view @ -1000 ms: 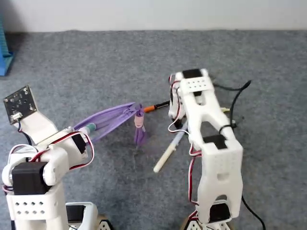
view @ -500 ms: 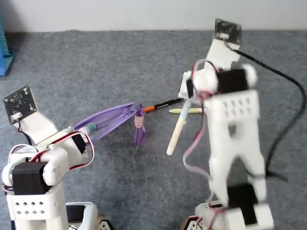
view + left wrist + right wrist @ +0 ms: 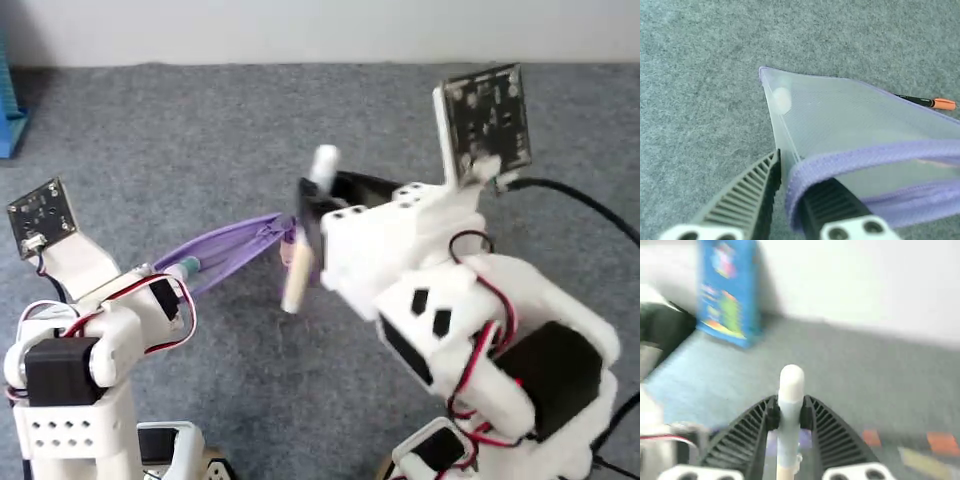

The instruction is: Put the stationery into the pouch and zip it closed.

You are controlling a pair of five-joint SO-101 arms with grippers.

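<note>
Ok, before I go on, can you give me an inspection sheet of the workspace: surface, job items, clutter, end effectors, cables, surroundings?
Surface: grey carpet.
Job's things: clear pouch with purple trim, held by one end; white pen held above the carpet; orange-capped pen lying on the carpet beyond the pouch.
Clutter: blue box standing at the wall.
End effectors: left end effector shut on the pouch's edge; right end effector shut on the white pen.
Cables: black cable running off the right arm towards the table's side.
Surroundings: white wall behind the carpet.
</note>
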